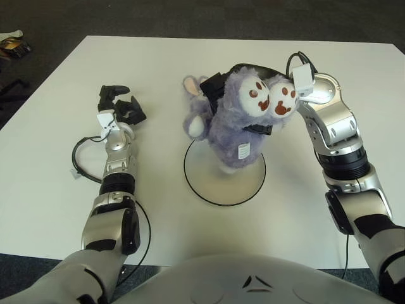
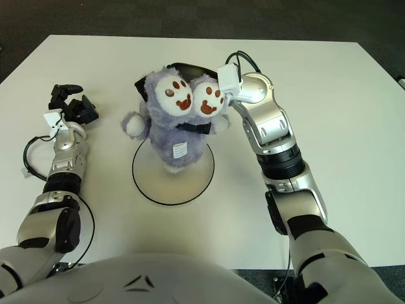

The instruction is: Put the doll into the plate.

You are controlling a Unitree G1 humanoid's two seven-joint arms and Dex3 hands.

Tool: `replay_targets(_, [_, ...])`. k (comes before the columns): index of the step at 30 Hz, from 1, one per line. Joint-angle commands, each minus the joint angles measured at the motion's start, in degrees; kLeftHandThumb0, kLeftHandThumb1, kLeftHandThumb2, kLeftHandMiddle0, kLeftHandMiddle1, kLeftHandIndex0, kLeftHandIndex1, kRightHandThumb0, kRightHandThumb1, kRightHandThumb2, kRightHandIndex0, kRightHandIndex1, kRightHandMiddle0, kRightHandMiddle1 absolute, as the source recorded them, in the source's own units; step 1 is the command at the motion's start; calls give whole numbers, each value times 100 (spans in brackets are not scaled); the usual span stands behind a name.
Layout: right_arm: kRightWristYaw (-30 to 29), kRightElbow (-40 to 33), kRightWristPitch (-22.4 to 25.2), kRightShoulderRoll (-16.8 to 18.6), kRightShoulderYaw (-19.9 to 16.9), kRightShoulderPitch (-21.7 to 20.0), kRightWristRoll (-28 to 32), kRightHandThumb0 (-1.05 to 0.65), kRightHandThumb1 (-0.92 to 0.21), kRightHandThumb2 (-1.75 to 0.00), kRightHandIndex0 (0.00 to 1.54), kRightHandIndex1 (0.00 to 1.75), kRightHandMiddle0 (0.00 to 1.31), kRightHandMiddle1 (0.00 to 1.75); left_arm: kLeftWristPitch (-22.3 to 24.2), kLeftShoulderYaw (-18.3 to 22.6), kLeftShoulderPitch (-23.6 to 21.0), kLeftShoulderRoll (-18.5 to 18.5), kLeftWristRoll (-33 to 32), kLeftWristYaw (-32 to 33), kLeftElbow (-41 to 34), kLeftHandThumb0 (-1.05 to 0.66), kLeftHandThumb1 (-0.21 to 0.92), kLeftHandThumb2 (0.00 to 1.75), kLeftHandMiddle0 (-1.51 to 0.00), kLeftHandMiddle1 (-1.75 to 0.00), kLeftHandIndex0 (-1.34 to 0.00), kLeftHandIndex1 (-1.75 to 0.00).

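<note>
White table [image 1: 57, 190] on dark carpeted floor [image 1: 190, 16].

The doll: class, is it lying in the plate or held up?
Held up. The right hand grips the purple doll upside down, feet uppermost, its lower end over the plate; contact cannot be told. Left hand is idle.

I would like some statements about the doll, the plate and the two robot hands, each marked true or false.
1. The right robot hand grips the purple doll. True.
2. The doll lies flat on the table, far from the plate. False: it is held over the plate, its lower end at the plate's surface.
3. The left robot hand holds the doll's ear. False: it shows left of the doll, open, holding nothing.
4. The plate is white with a dark rim. True.
</note>
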Motion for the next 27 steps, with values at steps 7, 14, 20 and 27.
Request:
replay_targets(7, [-103, -225, 198, -66, 31, -32, 24, 57, -9, -159, 80, 175, 96, 175, 15, 136, -29, -10, -140, -10, 504, -1, 20, 146, -72, -175, -46, -171])
replay_targets(14, [-121, -256, 236, -61, 43, -34, 22, 56, -9, -159, 79, 175, 96, 175, 112, 149, 17, -83, -190, 10, 323, -1, 21, 144, -71, -175, -46, -171])
replay_targets(20, [-133, -259, 237, -69, 50, -35, 29, 56, -9, -159, 79, 175, 96, 175, 251, 145, 80, -128, -210, 42, 114, -1, 22, 143, -70, -175, -46, -170])
replay_targets(27, [-87, -203, 815, -219, 392, -310, -242, -24, -51, -98, 22, 112, 56, 164, 362, 122, 140, -155, -160, 105, -65, -1, 20, 145, -71, -175, -48, -170])
